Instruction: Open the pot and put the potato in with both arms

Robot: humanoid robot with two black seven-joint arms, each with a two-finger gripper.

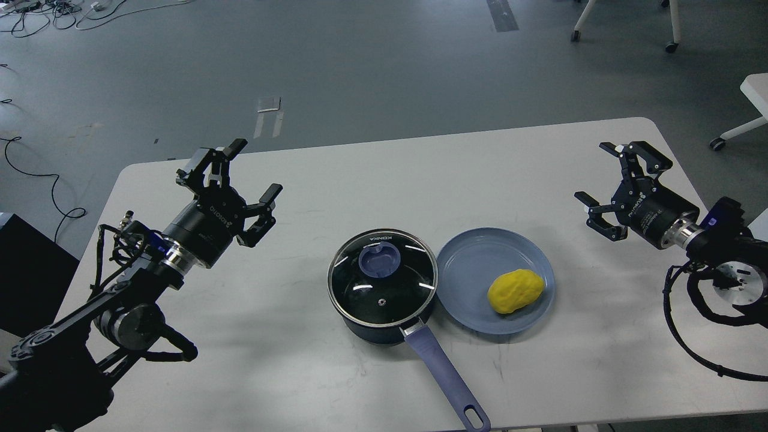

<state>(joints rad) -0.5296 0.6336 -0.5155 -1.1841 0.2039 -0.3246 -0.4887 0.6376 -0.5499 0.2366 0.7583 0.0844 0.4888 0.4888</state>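
Tabletop (336, 180) is lying bare across the frame's upper middle. Saucepan (384, 312) is sitting lidded at lower center, seemingly touching the plate (474, 258) holding the potato (515, 290). Left gripper (249, 171) and right gripper (600, 171) are hovering spread, gripping nothing, at opposite edges.

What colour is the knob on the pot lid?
Purple-blue knob, seen in the head view.

A bright yellow potato (515, 291) is seen on a blue-grey plate (474, 264); the pot (384, 312) is dark navy, purple-blue handled; the bench (360, 180) is white.
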